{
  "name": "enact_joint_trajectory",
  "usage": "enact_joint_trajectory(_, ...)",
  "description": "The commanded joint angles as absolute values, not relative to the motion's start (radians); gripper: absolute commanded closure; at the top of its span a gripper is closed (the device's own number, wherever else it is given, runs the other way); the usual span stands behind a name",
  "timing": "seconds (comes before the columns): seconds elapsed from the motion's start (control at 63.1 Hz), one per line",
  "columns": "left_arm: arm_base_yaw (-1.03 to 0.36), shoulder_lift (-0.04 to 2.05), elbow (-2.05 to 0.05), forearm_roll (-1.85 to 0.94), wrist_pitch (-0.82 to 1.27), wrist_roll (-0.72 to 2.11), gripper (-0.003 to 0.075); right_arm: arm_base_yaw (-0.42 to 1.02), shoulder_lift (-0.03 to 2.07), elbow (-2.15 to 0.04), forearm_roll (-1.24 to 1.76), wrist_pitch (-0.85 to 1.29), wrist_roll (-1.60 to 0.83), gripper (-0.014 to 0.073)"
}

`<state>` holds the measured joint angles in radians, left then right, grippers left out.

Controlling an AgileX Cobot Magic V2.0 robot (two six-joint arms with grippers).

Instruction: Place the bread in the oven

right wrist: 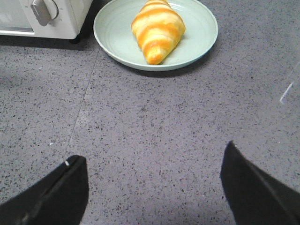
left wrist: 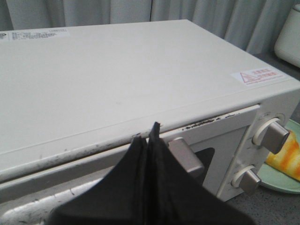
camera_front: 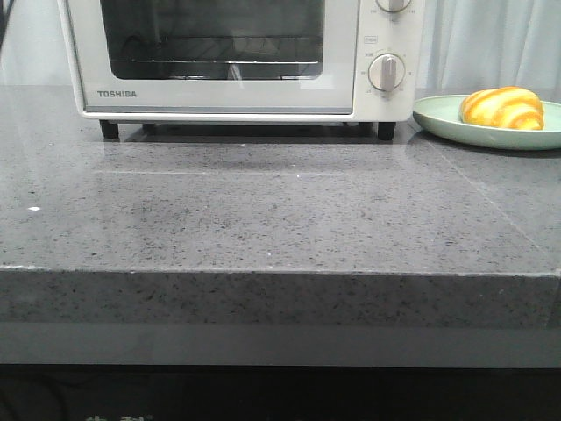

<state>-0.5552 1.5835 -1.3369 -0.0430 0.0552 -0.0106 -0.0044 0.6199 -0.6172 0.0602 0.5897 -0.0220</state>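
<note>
The bread lies on a pale green plate at the back right of the counter, right of the oven; it also shows in the right wrist view. The oven door is closed. In the left wrist view my left gripper is shut and empty, its tips at the top front edge of the oven, just beside the silver door handle. My right gripper is open and empty above the bare counter, well short of the plate. Neither gripper shows in the front view.
The grey speckled counter has its front edge near the camera. The oven's knobs face forward beside the plate. A curtain hangs behind. A white appliance stands behind the oven's right side.
</note>
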Motion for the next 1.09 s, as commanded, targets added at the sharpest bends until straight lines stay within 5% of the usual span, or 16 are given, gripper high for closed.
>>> enact_joint_trajectory(0.0,-0.559,1.566,-1.375,-0.016,-0.035,-0.01,0.0738,-0.009,0.626,-0.648,0.055,0.527,-0.026,0.0001)
enact_joint_trajectory(0.586,-0.566,1.479,-1.372,-0.027,0.386,-0.01,0.0738,-0.009,0.626,-0.648,0.055,0.527,-0.026,0.0001)
enact_joint_trajectory(1.077,-0.566,1.195,-1.045,-0.047,0.323,-0.019,0.0738,-0.009,0.626,-0.648,0.055,0.527,-0.026,0.0001)
